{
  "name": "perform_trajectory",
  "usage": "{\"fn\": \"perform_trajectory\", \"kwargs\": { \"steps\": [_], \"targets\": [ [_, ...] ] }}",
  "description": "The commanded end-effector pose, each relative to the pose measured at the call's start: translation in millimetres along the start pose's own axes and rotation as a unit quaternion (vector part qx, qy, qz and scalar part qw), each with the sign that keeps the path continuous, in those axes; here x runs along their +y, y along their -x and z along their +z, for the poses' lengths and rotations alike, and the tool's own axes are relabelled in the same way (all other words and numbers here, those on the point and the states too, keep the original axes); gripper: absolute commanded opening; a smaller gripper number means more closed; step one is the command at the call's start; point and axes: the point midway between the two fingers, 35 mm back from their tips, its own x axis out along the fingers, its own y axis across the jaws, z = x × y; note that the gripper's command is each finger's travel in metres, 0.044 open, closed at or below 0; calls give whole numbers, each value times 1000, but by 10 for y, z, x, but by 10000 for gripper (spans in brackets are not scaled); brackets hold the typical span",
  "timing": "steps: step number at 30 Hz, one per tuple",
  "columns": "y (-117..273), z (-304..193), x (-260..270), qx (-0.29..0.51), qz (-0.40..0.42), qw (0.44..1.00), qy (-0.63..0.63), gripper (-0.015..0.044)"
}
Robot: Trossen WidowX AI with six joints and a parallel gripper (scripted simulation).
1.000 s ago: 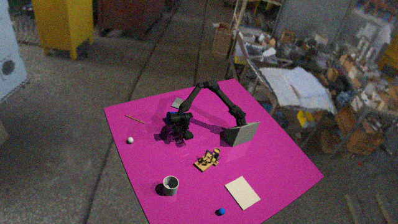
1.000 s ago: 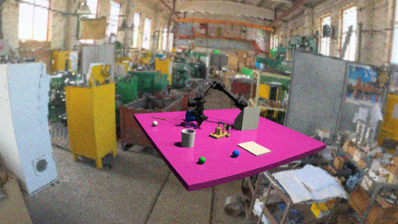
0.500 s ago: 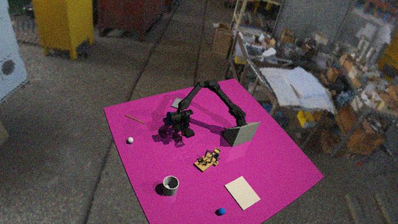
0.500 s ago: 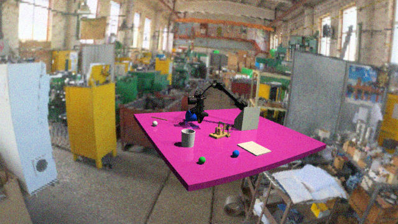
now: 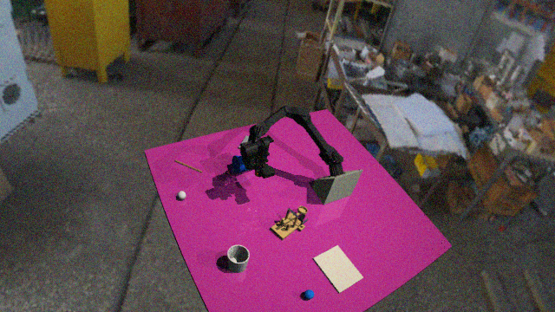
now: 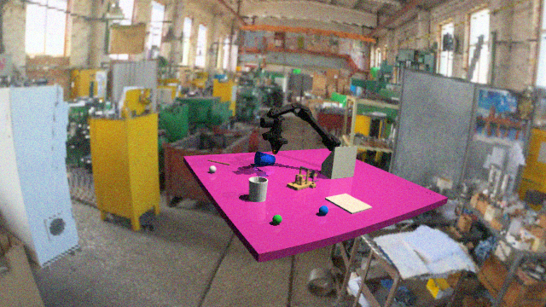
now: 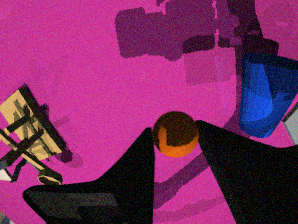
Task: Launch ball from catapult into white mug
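Note:
My gripper (image 5: 260, 173) (image 6: 275, 152) (image 7: 173, 129) is shut on the orange ball (image 7: 175, 142), which sits between the fingertips. It holds the ball above the table, behind the catapult in the top and exterior views. The wooden catapult (image 5: 283, 230) (image 6: 299, 186) (image 7: 15, 108) stands on the magenta table near its middle; its round cup (image 7: 49, 177) shows at the lower left of the wrist view. The white mug (image 5: 238, 265) (image 6: 258, 192) stands upright, to the front left of the catapult in the top view. In the top and exterior views the ball is mostly hidden by the gripper.
A blue cup (image 5: 238, 165) (image 6: 264, 159) (image 7: 257, 102) lies near the gripper. A grey panel (image 5: 344, 186) (image 6: 345, 162) stands by the arm's base. Also on the table: white ball (image 5: 181, 195) (image 6: 212, 169), blue ball (image 5: 309, 295) (image 6: 323, 210), green ball (image 6: 276, 219), thin stick (image 5: 188, 166) (image 6: 218, 162), cream pad (image 5: 338, 269) (image 6: 348, 203).

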Motion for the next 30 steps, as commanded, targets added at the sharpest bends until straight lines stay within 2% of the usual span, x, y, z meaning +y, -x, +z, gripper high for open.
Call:
{"fn": "perform_trajectory", "kwargs": {
  "steps": [1,3,13,21,30],
  "targets": [
    [73,-16,-37,-2,-2,1000,-6,0],
    [63,-20,42,1,0,1000,-1,0],
    [-81,-283,1120,58,23,996,60,0],
    [-195,-703,1806,111,15,988,101,0],
    [-319,-1230,2324,166,-17,977,132,0]
  ]
}}
